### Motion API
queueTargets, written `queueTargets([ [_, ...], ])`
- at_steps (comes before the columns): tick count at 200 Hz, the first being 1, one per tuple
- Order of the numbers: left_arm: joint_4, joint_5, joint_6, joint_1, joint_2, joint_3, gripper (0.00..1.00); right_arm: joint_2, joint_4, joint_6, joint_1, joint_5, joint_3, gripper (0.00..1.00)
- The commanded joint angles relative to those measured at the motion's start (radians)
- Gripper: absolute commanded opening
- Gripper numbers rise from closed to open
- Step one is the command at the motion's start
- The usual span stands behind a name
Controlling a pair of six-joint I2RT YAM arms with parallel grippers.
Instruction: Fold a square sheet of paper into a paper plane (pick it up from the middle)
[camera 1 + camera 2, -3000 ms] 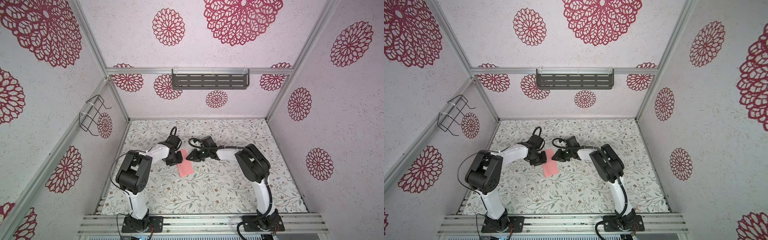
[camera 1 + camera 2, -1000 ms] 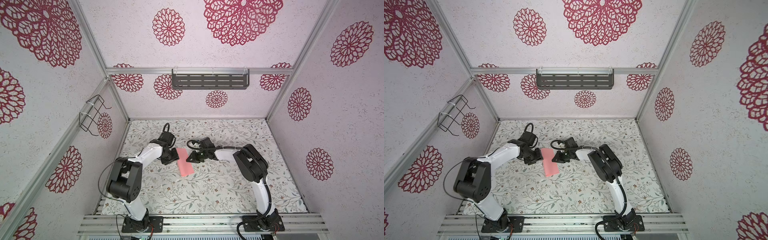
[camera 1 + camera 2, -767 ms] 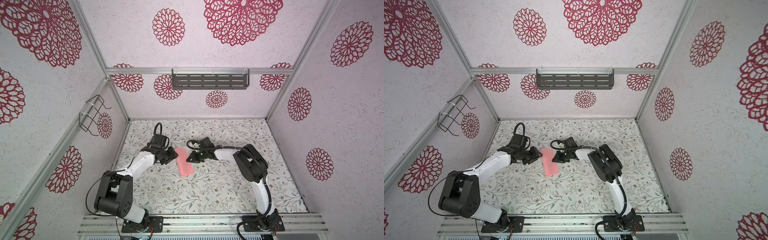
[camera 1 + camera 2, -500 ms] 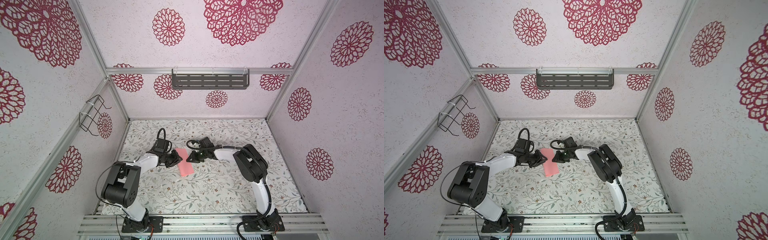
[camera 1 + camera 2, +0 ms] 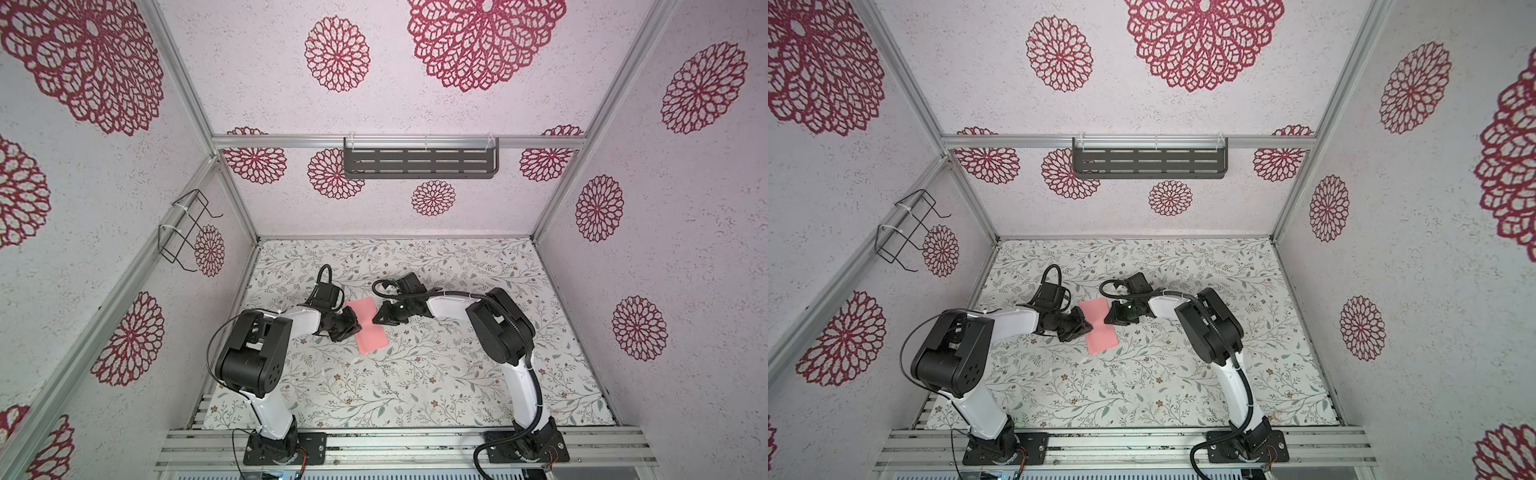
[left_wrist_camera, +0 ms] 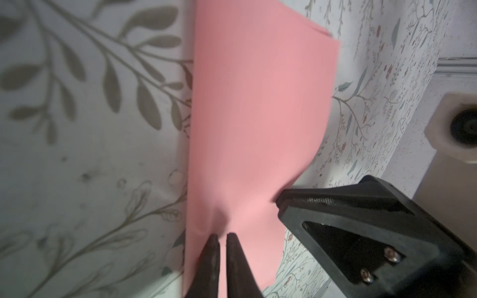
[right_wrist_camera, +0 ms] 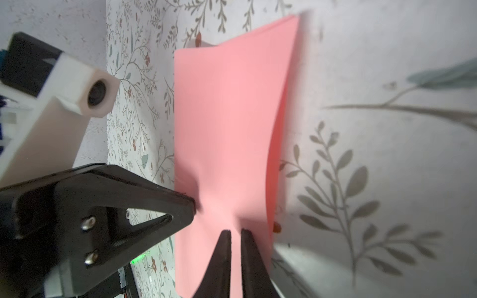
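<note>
Pink sheet of paper (image 5: 372,338), folded to a long rectangle, lies on the worktop (image 5: 415,374), slightly left of centre. Both arms reach in low from the near rail, elbows bent, forearms near level. Left end effector (image 5: 358,327) meets its left long edge, right end effector (image 5: 375,321) the right edge, directly opposite. Both jaws narrow. Wrist views show the paper puckered at the tips, so probably pinched, though blurred.

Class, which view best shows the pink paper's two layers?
Right wrist view: the pink paper shows two layers parted along one edge. Left wrist view shows them only at a corner; both top views, a small strip.
</note>
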State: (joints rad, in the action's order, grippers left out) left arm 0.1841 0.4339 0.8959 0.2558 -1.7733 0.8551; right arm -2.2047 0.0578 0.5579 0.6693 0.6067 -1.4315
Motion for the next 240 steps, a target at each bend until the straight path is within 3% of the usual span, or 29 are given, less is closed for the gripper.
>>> queueTargets([
  [1,0.059,-0.085,-0.027,-0.017,0.008,-0.036,0.11,-0.088,0.225,-0.041,-0.008,-0.176,0.039,0.15],
  [65,0.214,-0.162,-0.109,-0.058,0.133,-0.019,0.08,-0.087,0.243,-0.064,-0.007,-0.2,0.041,0.15],
  [106,0.059,-0.014,-0.042,-0.029,0.201,-0.031,0.06,-0.089,0.25,-0.07,-0.007,-0.202,0.036,0.14],
  [153,0.002,0.057,0.008,0.011,0.068,-0.028,0.05,-0.092,0.25,-0.069,-0.007,-0.199,0.033,0.14],
  [175,0.061,0.035,-0.003,0.009,0.048,-0.03,0.05,-0.09,0.249,-0.07,-0.007,-0.199,0.037,0.14],
  [240,0.392,-0.193,-0.104,0.016,0.1,0.003,0.05,-0.081,0.256,-0.075,-0.007,-0.214,0.039,0.14],
])
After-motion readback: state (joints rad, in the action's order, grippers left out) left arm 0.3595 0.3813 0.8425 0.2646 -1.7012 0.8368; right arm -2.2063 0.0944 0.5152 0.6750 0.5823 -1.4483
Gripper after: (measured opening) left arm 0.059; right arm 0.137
